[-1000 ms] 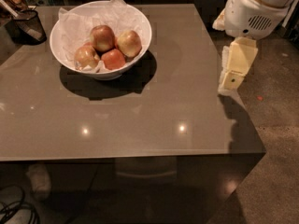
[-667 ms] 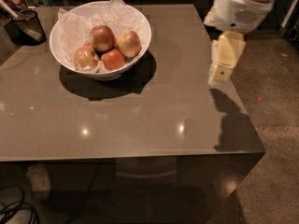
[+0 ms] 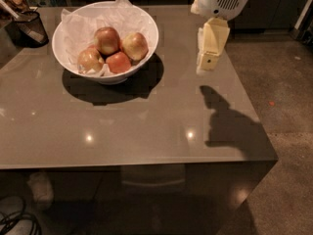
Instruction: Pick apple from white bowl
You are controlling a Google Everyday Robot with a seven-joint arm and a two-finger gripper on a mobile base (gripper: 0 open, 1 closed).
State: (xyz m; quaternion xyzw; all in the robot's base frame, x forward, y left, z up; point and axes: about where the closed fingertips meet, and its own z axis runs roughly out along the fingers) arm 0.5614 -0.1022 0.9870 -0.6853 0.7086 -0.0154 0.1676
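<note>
Apple [image 3: 134, 46], the palest, lies at the right inside the white bowl [image 3: 149, 31], far left on the grey surface [image 3: 146, 126], touching redder apples [image 3: 107, 39] on crumpled paper [image 3: 80, 26]. The gripper [image 3: 205, 65] hangs pointing down right of the bowl, well apart; its jaws stand fully open. A dark mesh cup [image 3: 29, 28] stands left of the bowl.
</note>
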